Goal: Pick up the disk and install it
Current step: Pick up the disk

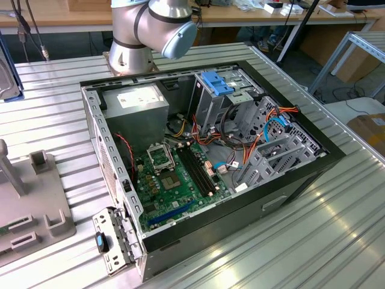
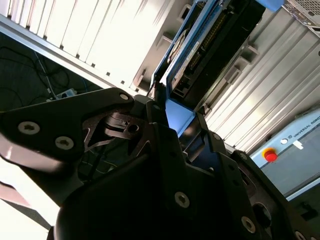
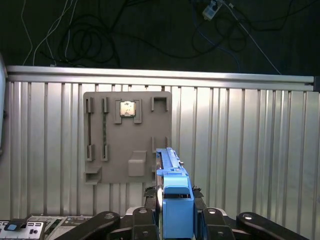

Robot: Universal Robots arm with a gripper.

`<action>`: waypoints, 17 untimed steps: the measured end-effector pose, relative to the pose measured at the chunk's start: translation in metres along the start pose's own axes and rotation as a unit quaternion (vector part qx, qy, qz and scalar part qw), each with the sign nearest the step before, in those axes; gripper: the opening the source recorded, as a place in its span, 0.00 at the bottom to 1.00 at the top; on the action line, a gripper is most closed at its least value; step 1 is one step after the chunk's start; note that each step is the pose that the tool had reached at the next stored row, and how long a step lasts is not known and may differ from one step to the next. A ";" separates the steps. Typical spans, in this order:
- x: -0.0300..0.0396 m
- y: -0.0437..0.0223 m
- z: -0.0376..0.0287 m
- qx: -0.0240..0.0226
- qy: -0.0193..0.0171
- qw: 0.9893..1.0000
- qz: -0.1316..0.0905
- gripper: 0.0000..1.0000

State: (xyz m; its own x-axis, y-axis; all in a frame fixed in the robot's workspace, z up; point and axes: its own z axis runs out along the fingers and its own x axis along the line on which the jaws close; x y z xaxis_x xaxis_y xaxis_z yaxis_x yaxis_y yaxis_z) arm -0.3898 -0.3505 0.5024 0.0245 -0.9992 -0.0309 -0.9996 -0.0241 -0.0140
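The disk [image 3: 172,200], a dark slab in a bright blue carrier frame, is seen edge-on in the first wrist view, clamped between my gripper's [image 3: 174,194] two black fingers. In the second wrist view the disk [image 2: 210,45] sticks out beyond the gripper [image 2: 175,117], its flat face and blue rim showing. The gripper is shut on the disk and holds it in the air above the ribbed metal table, close to the grey fixture plate [image 3: 127,137]. The open computer case [image 1: 204,150] lies on the table, with its grey drive cages [image 1: 274,150] towards the exterior view's right.
The fixture plate [image 1: 30,211] holds a processor chip [image 3: 127,108] and a memory stick [image 3: 104,132]. A light blue latch piece [image 1: 216,82] tops the metal cage. The arm's base [image 1: 129,42] stands behind the case. A control box with a red button [image 2: 270,155] is nearby. The table edge [image 3: 160,75] borders dark floor with cables.
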 end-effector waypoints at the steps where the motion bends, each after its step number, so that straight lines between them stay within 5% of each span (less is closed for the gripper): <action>1: 0.0000 -0.0002 0.0000 0.000 0.000 1.000 0.000 0.37; 6: 0.0001 -0.0033 0.0000 0.000 0.000 1.000 0.000 0.37; 11: 0.0004 -0.0163 0.0002 0.000 0.000 1.000 0.000 0.37; 17: 0.0007 -0.0398 0.0005 0.000 0.000 1.000 0.000 0.37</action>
State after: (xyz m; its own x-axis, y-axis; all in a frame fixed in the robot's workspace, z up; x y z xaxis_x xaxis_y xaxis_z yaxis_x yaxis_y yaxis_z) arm -0.3500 -0.3502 0.5025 0.0248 -0.9992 -0.0309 -0.9996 -0.0243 -0.0139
